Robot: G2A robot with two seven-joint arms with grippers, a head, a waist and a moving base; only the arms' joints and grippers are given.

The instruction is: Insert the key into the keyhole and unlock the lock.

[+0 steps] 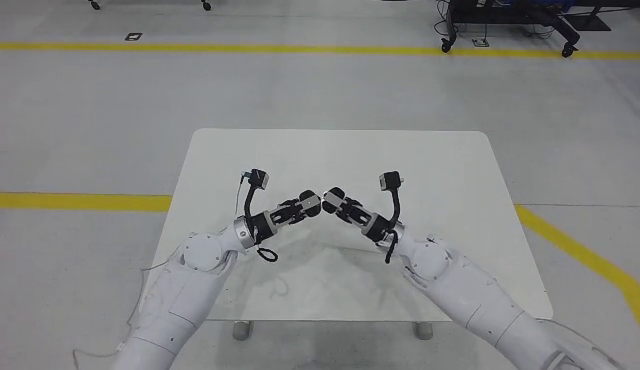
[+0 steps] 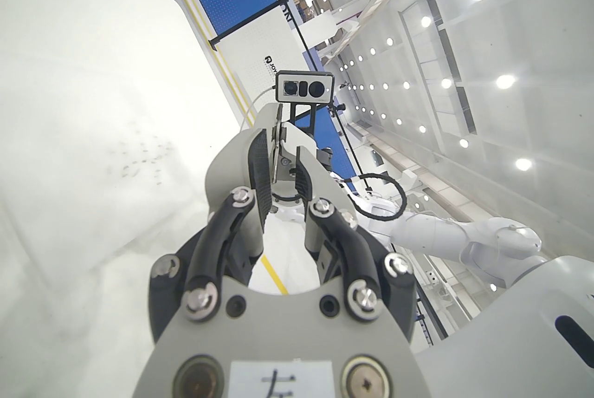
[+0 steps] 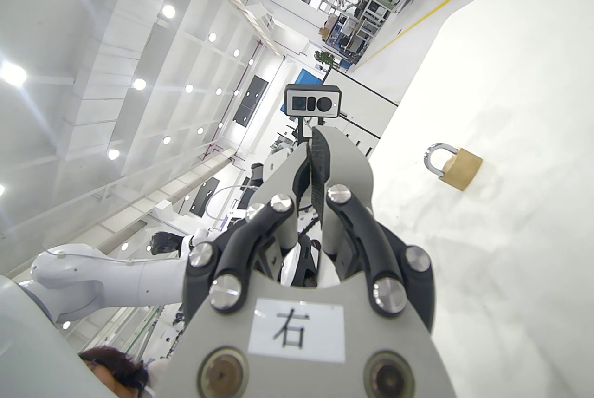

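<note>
Meeting tip to tip above the middle of the bench (image 1: pixel 440 170), the left fingers (image 2: pixel 257 167) stand slightly apart around the flat metal key (image 2: pixel 277 140), while the right fingers (image 3: pixel 320 167) are pressed together on its far end. The brass lock (image 3: pixel 457 167) lies flat on the white bench, well apart from them.

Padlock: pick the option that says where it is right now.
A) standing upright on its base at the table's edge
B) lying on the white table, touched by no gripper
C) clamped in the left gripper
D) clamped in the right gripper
B: the right wrist view shows the brass padlock lying flat on the white table, off to the side of the right gripper, with nothing touching it.
</note>
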